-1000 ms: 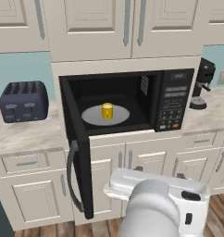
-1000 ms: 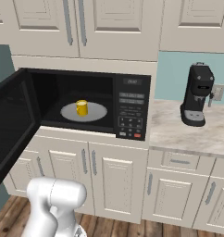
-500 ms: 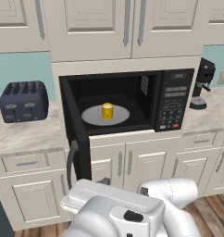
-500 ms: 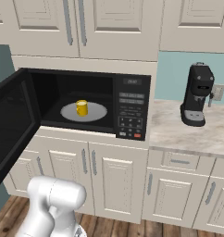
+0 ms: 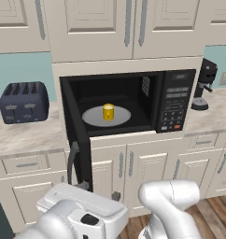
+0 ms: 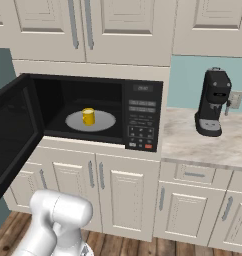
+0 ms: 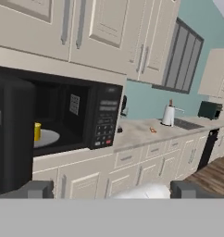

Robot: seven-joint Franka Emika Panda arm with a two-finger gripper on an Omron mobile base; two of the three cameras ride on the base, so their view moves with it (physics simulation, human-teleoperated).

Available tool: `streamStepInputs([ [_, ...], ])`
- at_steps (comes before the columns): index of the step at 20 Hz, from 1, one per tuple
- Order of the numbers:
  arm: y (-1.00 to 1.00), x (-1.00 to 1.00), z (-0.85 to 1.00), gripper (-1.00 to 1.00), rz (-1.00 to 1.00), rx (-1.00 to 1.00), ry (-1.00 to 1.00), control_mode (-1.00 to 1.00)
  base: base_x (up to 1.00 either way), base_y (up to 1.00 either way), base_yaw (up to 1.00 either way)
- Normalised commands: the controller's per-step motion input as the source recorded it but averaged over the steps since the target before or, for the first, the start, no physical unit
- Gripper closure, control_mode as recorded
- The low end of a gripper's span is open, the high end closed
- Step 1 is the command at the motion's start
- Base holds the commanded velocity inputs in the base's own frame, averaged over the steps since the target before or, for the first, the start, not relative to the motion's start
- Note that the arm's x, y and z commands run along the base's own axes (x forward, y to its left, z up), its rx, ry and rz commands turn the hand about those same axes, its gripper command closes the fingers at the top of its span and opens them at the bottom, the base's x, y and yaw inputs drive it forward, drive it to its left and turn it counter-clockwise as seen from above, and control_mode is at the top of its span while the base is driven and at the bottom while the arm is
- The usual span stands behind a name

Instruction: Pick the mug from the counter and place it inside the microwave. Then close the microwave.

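Inside open microwave [image 5: 173,100]: mug [image 5: 108,112] upright.

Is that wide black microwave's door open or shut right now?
Open. The black microwave shows its dark door swung out to the left, with the small yellow mug standing upright on the white round plate inside.

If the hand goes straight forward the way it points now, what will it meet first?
Probably the microwave: the hand view looks about at its button panel, with the open door at the left. Depth is unclear, so this is uncertain.
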Motion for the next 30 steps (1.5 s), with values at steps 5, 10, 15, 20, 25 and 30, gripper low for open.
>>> streamStepInputs([
  [5, 0.64, 0.13, -0.02, -1.00, 0.00, -0.05, -0.02, -1.00, 0.00, 0.00, 0.00],
  [10, 0.32, 0.30, -0.30, -1.00, 0.00, -0.04, 0.00, -1.00, 0.00, 0.00, 0.00],
  [15, 0.15, 0.57, -0.46, -1.00, 0.00, -0.01, 0.00, -1.00, 0.00, 0.00, 0.00],
  [20, 0.24, 0.52, -0.11, -1.00, 0.00, -0.02, 0.00, -1.00, 0.00, 0.00, 0.00],
  [25, 0.24, 0.39, -0.12, -1.00, 0.00, -0.02, 0.00, -1.00, 0.00, 0.00, 0.00],
  [30, 0.32, 0.11, -0.23, -1.00, -0.02, -0.02, 0.00, -1.00, 0.00, 0.00, 0.00],
])
